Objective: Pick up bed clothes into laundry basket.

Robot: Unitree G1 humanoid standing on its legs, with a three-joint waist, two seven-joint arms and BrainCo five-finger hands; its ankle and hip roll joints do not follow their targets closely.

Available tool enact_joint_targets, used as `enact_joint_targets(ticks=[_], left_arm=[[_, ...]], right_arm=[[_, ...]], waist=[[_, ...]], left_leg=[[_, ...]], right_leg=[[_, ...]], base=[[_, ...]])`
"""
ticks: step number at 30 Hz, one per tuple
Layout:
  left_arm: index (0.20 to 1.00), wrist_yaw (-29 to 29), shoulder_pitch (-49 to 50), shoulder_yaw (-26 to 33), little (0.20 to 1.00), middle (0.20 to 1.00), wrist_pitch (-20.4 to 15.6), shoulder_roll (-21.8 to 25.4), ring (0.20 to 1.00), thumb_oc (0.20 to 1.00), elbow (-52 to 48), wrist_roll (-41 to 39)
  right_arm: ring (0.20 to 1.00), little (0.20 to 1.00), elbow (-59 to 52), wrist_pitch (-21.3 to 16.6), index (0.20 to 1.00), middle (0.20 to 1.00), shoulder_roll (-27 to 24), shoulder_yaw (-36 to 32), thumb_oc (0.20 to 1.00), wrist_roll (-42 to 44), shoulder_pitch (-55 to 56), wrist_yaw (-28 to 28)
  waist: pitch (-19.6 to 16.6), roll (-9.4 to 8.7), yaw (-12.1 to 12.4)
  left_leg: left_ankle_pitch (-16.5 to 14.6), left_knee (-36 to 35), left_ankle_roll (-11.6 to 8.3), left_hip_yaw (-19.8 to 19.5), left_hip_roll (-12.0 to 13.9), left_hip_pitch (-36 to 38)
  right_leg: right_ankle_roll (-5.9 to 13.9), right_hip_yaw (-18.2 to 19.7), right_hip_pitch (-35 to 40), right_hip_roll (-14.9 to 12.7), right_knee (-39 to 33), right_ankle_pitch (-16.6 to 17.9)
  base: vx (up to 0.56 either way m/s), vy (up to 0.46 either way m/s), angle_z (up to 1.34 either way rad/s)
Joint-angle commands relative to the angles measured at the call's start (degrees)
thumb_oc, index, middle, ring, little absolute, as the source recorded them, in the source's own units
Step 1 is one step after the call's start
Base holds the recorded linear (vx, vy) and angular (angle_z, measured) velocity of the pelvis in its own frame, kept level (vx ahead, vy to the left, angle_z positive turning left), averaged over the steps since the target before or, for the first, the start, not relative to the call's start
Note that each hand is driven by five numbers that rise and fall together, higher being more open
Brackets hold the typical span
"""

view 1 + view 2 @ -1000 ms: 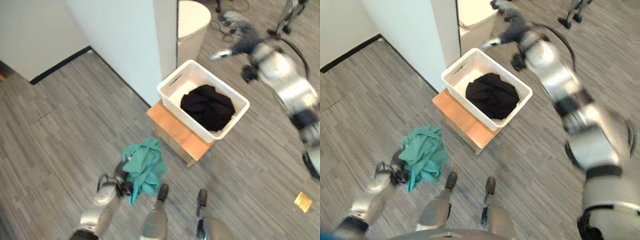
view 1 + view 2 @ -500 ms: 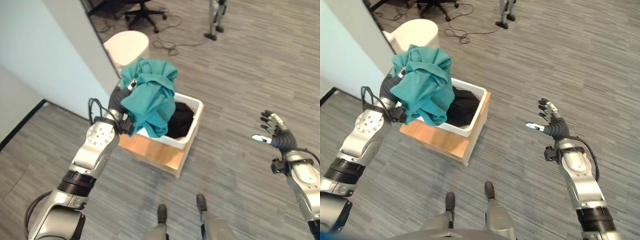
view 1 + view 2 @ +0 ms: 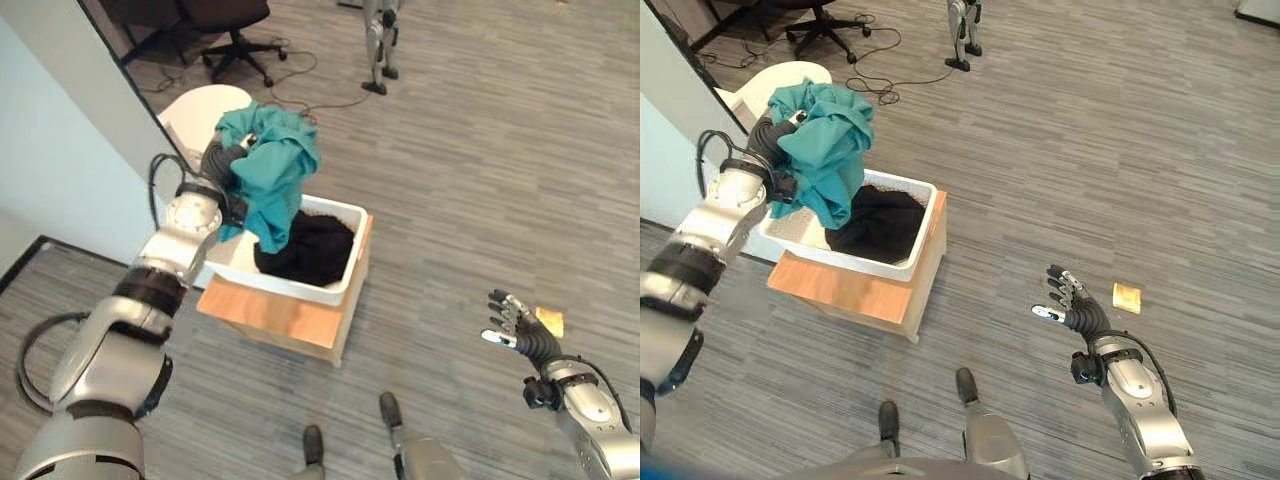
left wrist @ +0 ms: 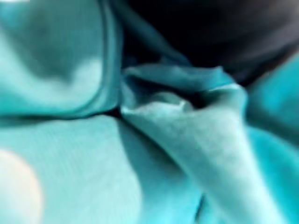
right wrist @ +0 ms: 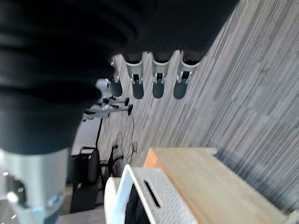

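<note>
Teal cloth [image 3: 272, 178]: bunched, over basket [image 3: 335, 283] far-left rim | left hand [image 3: 222, 160]: clutching cloth | right hand [image 3: 1070, 307]: idle, fingers spread, near right | handling: soft, light, floppy; likely best gripped mid-bunch

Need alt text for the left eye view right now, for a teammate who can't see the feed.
The left robot hand holds a bunched teal cloth above a white plastic laundry basket that has a black garment inside and sits on a low wooden stand. The right robot hand hovers open over the grey plank floor.
</note>
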Motion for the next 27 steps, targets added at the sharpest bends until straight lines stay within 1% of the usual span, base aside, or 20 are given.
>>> enact_joint_targets(ticks=[1,2,3,5,9,10,13,17,20,21,22,23,25,27], left_arm=[[0.2,1.1,-9.95,-0.15,0.2,0.2,-1.37,3.11,0.2,0.2,1.75,4.5],[0.2,0.99,-11.44,-1.11,0.2,0.2,-0.93,3.0,0.2,0.2,4.63,6.25],[0.2,1.84,-14.03,-2.34,0.2,0.2,-0.49,2.99,0.2,0.2,9.17,8.53],[0.2,2.51,-16.05,-2.4,0.2,0.2,0.09,3.17,0.2,0.2,15.22,10.95],[0.2,1.82,-15.98,-2.19,0.2,0.2,0.05,3.38,0.2,0.2,17.27,11.49],[1.0,1.47,-15.75,-2.02,1.0,1.0,0.18,4.25,1.0,1.0,18.21,11.63],[1.0,1.41,-15.99,-2.15,1.0,1.0,-0.11,4.17,1.0,1.0,17.85,11.98],[1.0,1.33,-15.88,-2.57,1.0,1.0,-0.8,3.74,1.0,1.0,15.59,11.64],[1.0,1.5,-16.59,-4.11,1.0,1.0,-1.2,3.63,1.0,1.0,13.18,12.79],[1.0,1.63,-16.82,-5.01,1.0,1.0,-1.39,3.12,1.0,1.0,11.1,13.27],[1.0,1.64,-16.83,-5.02,1.0,1.0,-1.39,3.11,1.0,1.0,11.1,13.28],[1.0,1.84,-17.09,-5.6,1.0,1.0,-1.34,2.95,1.0,1.0,9.63,13.99],[1.0,2.06,-16.91,-5.69,1.0,1.0,-1.34,2.96,1.0,1.0,8.56,14.52],[1.0,3.29,-16.69,-5.1,1.0,1.0,-1.46,3.05,1.0,1.0,6.8,14.62]], right_arm=[[1.0,1.0,-0.8,-3.36,1.0,1.0,-1.38,-3.55,1.0,2.12,-2.86,-1.03],[1.0,1.0,-0.78,-3.44,1.0,1.0,-1.31,-3.61,1.0,1.86,-2.69,-1.18],[1.0,1.0,-1.24,-3.76,1.0,1.0,-1.44,-3.69,1.0,2.02,-2.35,-1.27],[1.0,1.0,-1.62,-4.65,1.0,1.0,-1.22,-3.32,1.0,3.15,-2.16,-1.67],[1.0,1.0,-1.68,-5.04,1.0,1.0,-0.94,-2.77,1.0,3.46,-1.88,-1.86],[1.0,1.0,-1.99,-5.4,1.0,1.0,-0.66,-2.74,1.0,3.88,-1.45,-1.67],[1.0,1.0,-2.24,-5.57,1.0,1.0,-0.29,-1.94,1.0,4.11,-0.75,-1.23],[1.0,1.0,-2.25,-5.8,1.0,1.0,-0.53,-1.52,1.0,4.23,-0.27,-0.91],[1.0,1.0,-2.14,-6.06,1.0,1.0,-0.9,-1.47,1.0,4.06,-0.12,-0.61],[1.0,1.0,-2.09,-6.07,1.0,1.0,-1.35,-1.35,1.0,4.24,-0.26,-0.29],[1.0,1.0,-2.08,-6.07,1.0,1.0,-1.34,-1.36,1.0,4.25,-0.26,-0.29],[1.0,1.0,-1.99,-5.94,1.0,1.0,-1.87,-1.44,1.0,4.14,-0.56,-0.21],[1.0,1.0,-1.96,-5.69,1.0,1.0,-2.13,-1.33,1.0,3.98,-0.9,-0.12],[1.0,1.0,-1.66,-5.55,1.0,1.0,-2.13,-0.98,1.0,3.7,-1.38,-0.31]], waist=[[2.45,-0.77,1.46],[2.91,-1.19,1.23],[3.92,-2.07,0.71],[5.53,-3.63,-0.16],[6.33,-4.27,-0.39],[6.74,-4.52,-0.5],[7.09,-4.4,-0.38],[7.09,-3.82,-0.11],[6.91,-3.04,0.19],[6.66,-2.31,0.55],[6.68,-2.31,0.54],[6.39,-1.87,0.9],[6.05,-1.57,1.19],[5.94,-1.41,1.48]], left_leg=[[-2.47,0.38,1.51,0.96,-1.35,3.52],[-2.34,0.38,1.49,1.04,-1.27,3.11],[-2.06,0.38,1.41,1.29,-1.04,2.41],[-1.76,0.38,1.25,1.97,-0.66,1.42],[-1.76,0.38,1.22,2.35,-0.57,1.18],[-1.8,0.38,1.18,2.56,-0.53,1.07],[-1.97,0.38,1.17,2.71,-0.57,1.14],[-2.28,0.38,1.19,2.37,-0.81,1.45],[-2.49,0.38,1.27,2.03,-0.92,1.87],[-2.59,0.38,1.36,1.6,-1.05,2.22],[-2.6,0.38,1.36,1.58,-1.05,2.24],[-2.72,0.38,1.38,1.36,-1.25,2.52],[-2.84,0.38,1.42,1.19,-1.33,2.9],[-2.85,0.38,1.44,1.04,-1.4,3.12]], right_leg=[[4.64,-2.16,1.41,-1.84,0.73,-4.05],[4.65,-2.06,0.9,-1.72,0.73,-3.82],[4.69,-1.92,0.05,-1.47,0.73,-3.48],[4.75,-1.38,-1.32,-1.0,0.73,-2.77],[4.72,-0.93,-1.85,-0.76,0.76,-2.48],[4.75,-0.72,-2.08,-0.71,0.75,-2.39],[4.78,-0.69,-2.13,-0.76,0.79,-2.46],[4.73,-0.84,-1.73,-1.06,0.78,-2.77],[4.74,-1.12,-1.15,-1.32,0.76,-3.07],[4.79,-1.44,-0.54,-1.59,0.76,-3.34],[4.79,-1.47,-0.51,-1.59,0.76,-3.35],[4.87,-1.75,-0.06,-1.81,0.73,-3.48],[4.89,-1.96,0.42,-1.99,0.73,-3.64],[4.86,-2.21,0.75,-2.1,0.73,-3.69]], base=[[-0.05,-0.016,-0.02],[-0.08,-0.028,-0.04],[-0.09,-0.036,-0.04],[-0.07,-0.031,-0.11],[-0.01,-0.004,-0.11],[0.0,0.0,0.0],[0.0,0.0,0.0],[0.0,0.0,0.0],[0.0,0.002,0.01],[0.0,0.0,0.0],[0.0,0.0,0.0],[0.0,0.0,0.0],[0.0,0.0,0.0],[0.0,-0.012,0.09]])
